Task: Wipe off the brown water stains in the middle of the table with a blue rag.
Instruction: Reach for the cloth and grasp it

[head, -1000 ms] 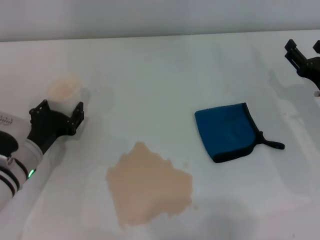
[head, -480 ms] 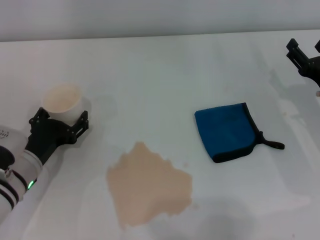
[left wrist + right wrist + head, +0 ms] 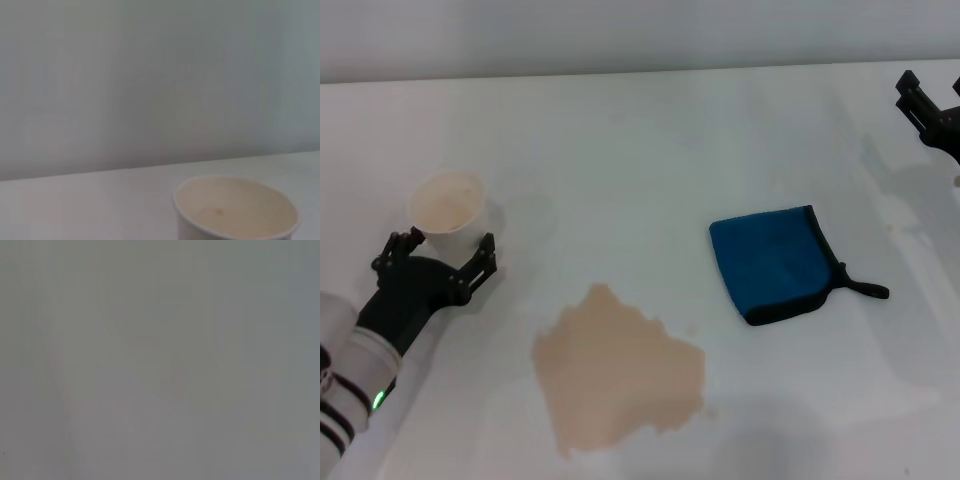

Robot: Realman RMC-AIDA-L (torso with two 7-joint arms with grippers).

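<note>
Two grippers: left gripper (image 3: 438, 255) fingers spread, just short of white cup (image 3: 447, 201); right gripper (image 3: 932, 100) far right, fingers unclear.
Rag: blue rag (image 3: 773, 262) flat on table (image 3: 640, 130), right of brown water stains (image 3: 618, 368), apart.
Handling: likely soft, light; pinch an edge or loop tab.

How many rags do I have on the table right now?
1. The blue rag lies flat on the table, on the robot's right of the brown water stains and apart from them. Neither wrist view shows another.
</note>
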